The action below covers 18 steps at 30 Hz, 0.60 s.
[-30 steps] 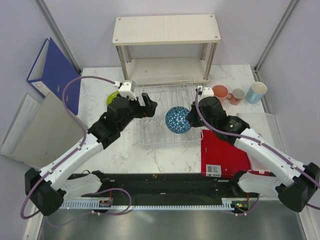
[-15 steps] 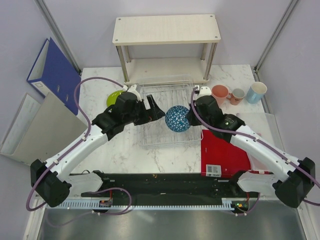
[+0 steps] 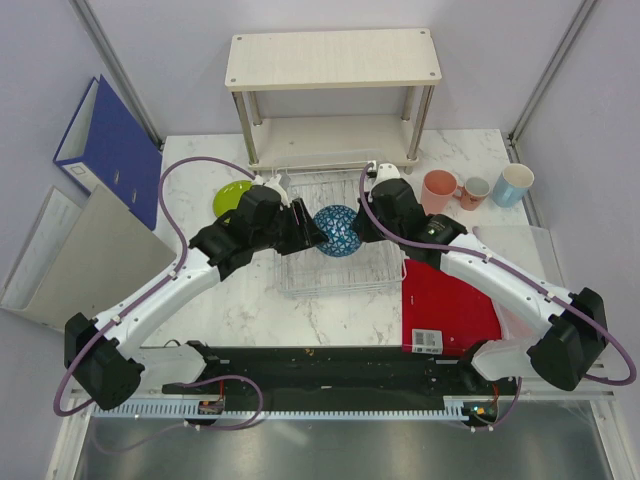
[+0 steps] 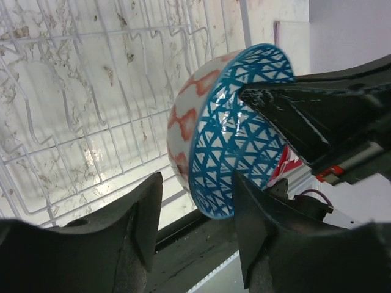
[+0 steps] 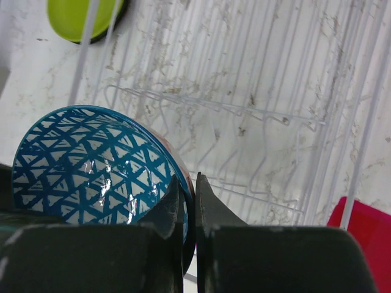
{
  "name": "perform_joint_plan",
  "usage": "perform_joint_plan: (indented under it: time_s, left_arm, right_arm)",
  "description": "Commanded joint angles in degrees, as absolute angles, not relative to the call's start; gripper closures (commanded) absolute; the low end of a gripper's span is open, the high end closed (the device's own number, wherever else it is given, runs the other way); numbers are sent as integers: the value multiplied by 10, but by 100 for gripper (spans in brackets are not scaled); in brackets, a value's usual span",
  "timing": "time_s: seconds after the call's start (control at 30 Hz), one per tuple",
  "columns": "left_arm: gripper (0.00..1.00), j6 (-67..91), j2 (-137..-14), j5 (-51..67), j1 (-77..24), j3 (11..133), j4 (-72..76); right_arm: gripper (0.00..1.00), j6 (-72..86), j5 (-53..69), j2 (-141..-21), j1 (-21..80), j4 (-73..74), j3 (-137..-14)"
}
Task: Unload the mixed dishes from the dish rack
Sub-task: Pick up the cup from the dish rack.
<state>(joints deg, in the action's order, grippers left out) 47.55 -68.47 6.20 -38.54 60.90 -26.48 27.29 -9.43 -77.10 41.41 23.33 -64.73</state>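
The small bowl (image 3: 337, 230), blue-patterned inside and red-white outside, hangs on edge above the silver wire dish rack (image 3: 340, 278). My right gripper (image 3: 362, 222) is shut on its rim; in the right wrist view the gripper (image 5: 188, 189) pinches the bowl (image 5: 91, 165). My left gripper (image 3: 312, 232) is open at the bowl's other side; in the left wrist view the gripper (image 4: 197, 183) straddles the lower rim of the bowl (image 4: 232, 128) while closing. The lime-green plate (image 3: 232, 195) lies left of the rack. The pink cup (image 3: 438, 187), terracotta mug (image 3: 474, 191) and light blue cup (image 3: 513, 184) stand to its right.
A beige two-tier wooden shelf (image 3: 330, 60) stands behind the rack. A red flat mat (image 3: 450, 305) lies right of the rack. A blue binder (image 3: 105, 140) and grey folder (image 3: 70, 260) sit at the far left. A dark rim (image 5: 120, 13) shows under the green plate.
My right gripper has carried the bowl left and farther back over the rack. My left gripper has moved right, and its open fingers now straddle the bowl's rim.
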Motion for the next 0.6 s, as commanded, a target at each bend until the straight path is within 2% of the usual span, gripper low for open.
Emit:
perform_joint_plan:
  time_s: [0.0,0.13,0.2,0.23,0.3,0.33,0.37,0.47,0.5,0.57]
  left_arm:
    - [46,459,-707,69,-391,617,-259]
    - [47,454,-720,64,-393,619,-259]
    - [51,448,-722,51,-393,616,-260]
    - [62,446,-722,47,-393,616,-262]
    - [74,438,-722,28,-393,621,-269]
    - [95,432,-722,20,-393,626,-281]
    - [98,421,-722,9,-393,636,-295]
    - [98,398,-717,-60,-393,659,-337]
    - [98,395,-708,-73,-393,664,-345]
    - [98,391,-695,-111,-391,675,-367]
  right_arm:
    - [100,286,-67,-771,429,181,-708]
    - [100,287,-63,-774,447,186,-719]
    - [100,287,-64,-772,454,190,-722]
    - [100,287,-65,-771,460,191,-723]
    - [100,284,-73,-771,470,198,-724]
    - [100,280,-76,-770,473,201,-723]
    - [100,278,-80,-770,476,210,-722]
    - [100,272,-112,-766,488,224,-715]
    - [88,271,-120,-765,491,227,-712]
    - [56,267,-127,-763,491,237,-709]
